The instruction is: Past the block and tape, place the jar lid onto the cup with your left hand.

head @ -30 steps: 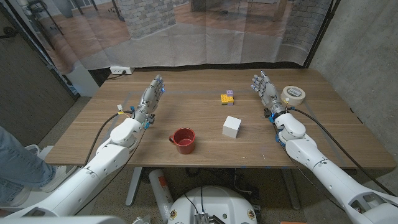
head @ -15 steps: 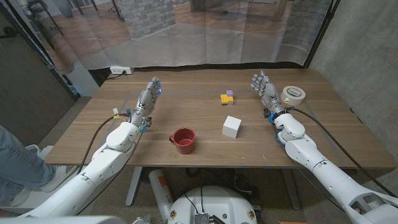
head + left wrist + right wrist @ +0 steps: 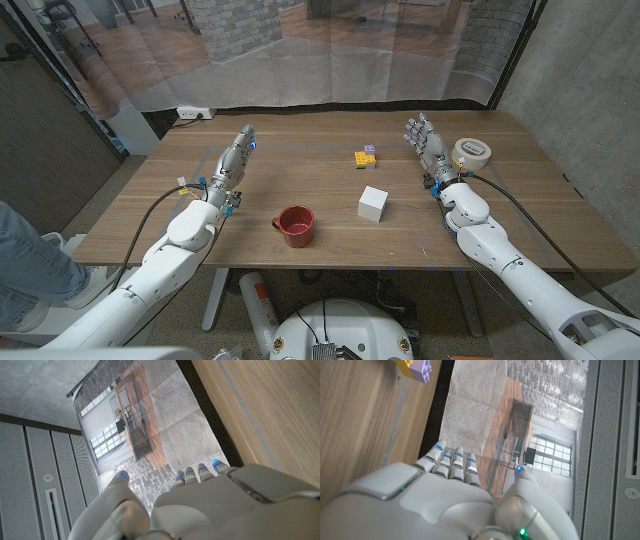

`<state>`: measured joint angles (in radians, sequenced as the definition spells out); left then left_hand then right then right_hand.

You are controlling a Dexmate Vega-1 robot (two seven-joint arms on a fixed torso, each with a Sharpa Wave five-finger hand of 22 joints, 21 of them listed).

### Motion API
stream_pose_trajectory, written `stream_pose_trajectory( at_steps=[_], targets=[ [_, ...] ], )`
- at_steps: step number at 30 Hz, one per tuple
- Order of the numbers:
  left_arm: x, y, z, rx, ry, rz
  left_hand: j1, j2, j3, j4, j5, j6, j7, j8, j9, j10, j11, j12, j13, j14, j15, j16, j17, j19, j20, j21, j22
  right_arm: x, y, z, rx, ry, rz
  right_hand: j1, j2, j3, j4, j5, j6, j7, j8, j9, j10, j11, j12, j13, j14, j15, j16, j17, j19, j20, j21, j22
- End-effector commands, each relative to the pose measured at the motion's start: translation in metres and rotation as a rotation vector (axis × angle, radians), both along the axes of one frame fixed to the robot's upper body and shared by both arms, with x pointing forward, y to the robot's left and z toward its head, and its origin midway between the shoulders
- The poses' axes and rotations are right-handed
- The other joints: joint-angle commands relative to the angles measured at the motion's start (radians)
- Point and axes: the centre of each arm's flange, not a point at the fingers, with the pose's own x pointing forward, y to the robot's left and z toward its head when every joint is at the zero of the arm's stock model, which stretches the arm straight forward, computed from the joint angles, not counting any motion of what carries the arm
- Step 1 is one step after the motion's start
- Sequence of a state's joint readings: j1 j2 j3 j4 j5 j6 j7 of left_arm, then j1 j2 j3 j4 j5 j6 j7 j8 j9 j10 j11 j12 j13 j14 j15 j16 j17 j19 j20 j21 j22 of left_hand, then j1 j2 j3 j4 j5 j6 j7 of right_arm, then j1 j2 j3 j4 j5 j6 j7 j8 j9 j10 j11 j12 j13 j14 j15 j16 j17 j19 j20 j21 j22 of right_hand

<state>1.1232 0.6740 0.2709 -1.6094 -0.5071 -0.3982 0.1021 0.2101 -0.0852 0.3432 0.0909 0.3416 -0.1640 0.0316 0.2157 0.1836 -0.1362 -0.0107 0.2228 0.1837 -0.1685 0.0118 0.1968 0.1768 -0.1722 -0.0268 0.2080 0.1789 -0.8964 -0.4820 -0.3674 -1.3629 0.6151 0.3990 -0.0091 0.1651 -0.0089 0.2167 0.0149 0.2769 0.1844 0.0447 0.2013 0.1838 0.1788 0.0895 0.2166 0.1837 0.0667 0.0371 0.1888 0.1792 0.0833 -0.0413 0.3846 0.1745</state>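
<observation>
The red cup (image 3: 295, 225) stands near the counter's (image 3: 540, 225) front edge, a little left of the middle, with a white block (image 3: 373, 203) just to its right and a small yellow-and-purple block (image 3: 365, 157) further back toward the middle. A roll of tape (image 3: 471, 152) lies near the right edge, just beside the right hand (image 3: 425, 140), which holds nothing, fingers apart and stretched toward the back edge. The left hand (image 3: 236, 160) is over the counter's left part, well apart from the cup, fingers straight and empty.
</observation>
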Motion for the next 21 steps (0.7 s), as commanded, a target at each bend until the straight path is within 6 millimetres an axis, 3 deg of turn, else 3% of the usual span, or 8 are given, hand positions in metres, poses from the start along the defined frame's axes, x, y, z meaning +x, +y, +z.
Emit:
stream_pose_trajectory(
  at_steps=[1,21],
  targets=[
    [-0.015,0.004,-0.001,0.037,-0.037,0.051,0.013,0.0,0.002,-0.01,0.007,0.01,0.003,0.006,0.003,0.009,-0.004,0.006,0.002,0.006,0.001,0.005,0.003,-0.074,0.006,0.002,0.003,0.001,0.001,0.003,-0.004,0.001,-0.002,0.011,0.003,0.002,-0.005,-0.004,0.01,0.0,0.003,0.005,0.005,0.0,0.006,0.002,0.01,-0.003,0.003,0.002,0.01,0.004,-0.004,0.003],
    [-0.038,0.0,-0.025,0.062,-0.071,0.039,0.022,0.003,0.0,-0.014,0.009,0.024,0.0,0.006,0.003,0.022,-0.006,0.006,0.002,0.017,-0.003,0.005,0.003,-0.071,0.008,0.001,0.003,-0.005,-0.001,0.009,-0.024,0.005,-0.02,0.012,0.005,0.001,-0.008,-0.007,0.013,-0.001,0.002,0.005,0.01,-0.005,0.006,0.002,0.014,-0.005,0.003,0.003,0.014,0.005,-0.011,0.003]
  ],
)
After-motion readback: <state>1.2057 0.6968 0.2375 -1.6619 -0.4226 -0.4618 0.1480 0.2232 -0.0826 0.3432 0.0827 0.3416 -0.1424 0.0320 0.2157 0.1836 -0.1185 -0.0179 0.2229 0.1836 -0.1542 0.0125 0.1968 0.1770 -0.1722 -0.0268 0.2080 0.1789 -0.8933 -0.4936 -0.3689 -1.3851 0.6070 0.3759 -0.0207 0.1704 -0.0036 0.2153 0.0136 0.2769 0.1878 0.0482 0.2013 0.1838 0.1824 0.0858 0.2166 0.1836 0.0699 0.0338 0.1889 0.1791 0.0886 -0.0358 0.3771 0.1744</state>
